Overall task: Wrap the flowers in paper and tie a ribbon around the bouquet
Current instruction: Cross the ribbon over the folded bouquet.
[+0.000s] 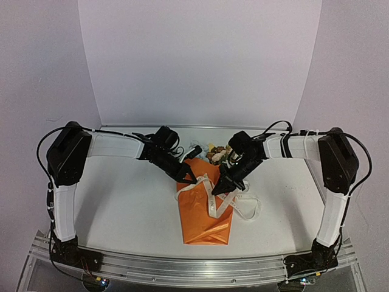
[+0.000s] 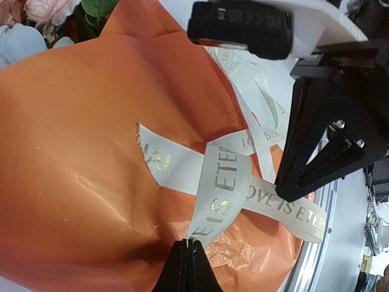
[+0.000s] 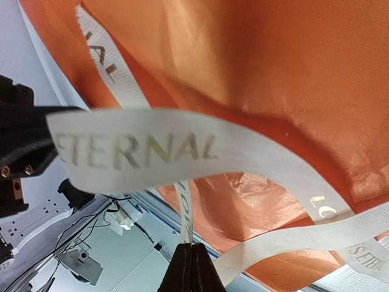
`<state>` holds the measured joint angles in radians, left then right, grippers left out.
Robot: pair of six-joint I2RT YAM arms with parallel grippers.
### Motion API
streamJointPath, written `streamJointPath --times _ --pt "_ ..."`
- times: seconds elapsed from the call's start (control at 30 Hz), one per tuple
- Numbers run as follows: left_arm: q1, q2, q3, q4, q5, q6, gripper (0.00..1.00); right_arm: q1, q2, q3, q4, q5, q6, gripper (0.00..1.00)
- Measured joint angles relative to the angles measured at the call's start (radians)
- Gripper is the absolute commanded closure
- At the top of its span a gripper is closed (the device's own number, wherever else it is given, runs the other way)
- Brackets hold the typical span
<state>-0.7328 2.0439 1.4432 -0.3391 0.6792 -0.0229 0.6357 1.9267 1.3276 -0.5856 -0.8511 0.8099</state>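
From above, the orange paper cone with flowers [image 1: 203, 216] lies on the white bench [image 1: 121, 201] between the arms. Left wrist view: the left fingers [image 2: 179, 274] pinch the long white lettered ribbon [image 2: 226, 182] crossing the cone. Right wrist view: the right fingers [image 3: 182, 274] pinch a ribbon strand too.

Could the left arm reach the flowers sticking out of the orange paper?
Probably, but not freely: the left hand is shut on the ribbon, so it must let go first. The flowers lie close by, with nothing in between.
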Motion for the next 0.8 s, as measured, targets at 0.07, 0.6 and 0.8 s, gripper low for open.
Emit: streamJointPath --times 0.07,0.6,0.8 --pt "-0.008 -0.004 -0.009 -0.009 0.000 0.000 1.00 0.000 0.023 0.054 -0.058 0.029 -0.026 1.00" --pt "-0.028 -0.019 -0.059 -0.056 -0.031 -0.007 0.98 0.038 0.099 0.256 -0.298 0.188 -0.159 0.81" --pt "-0.032 -0.021 -0.069 -0.057 -0.053 -0.012 0.98 0.039 0.075 0.229 -0.312 0.216 -0.193 0.55"
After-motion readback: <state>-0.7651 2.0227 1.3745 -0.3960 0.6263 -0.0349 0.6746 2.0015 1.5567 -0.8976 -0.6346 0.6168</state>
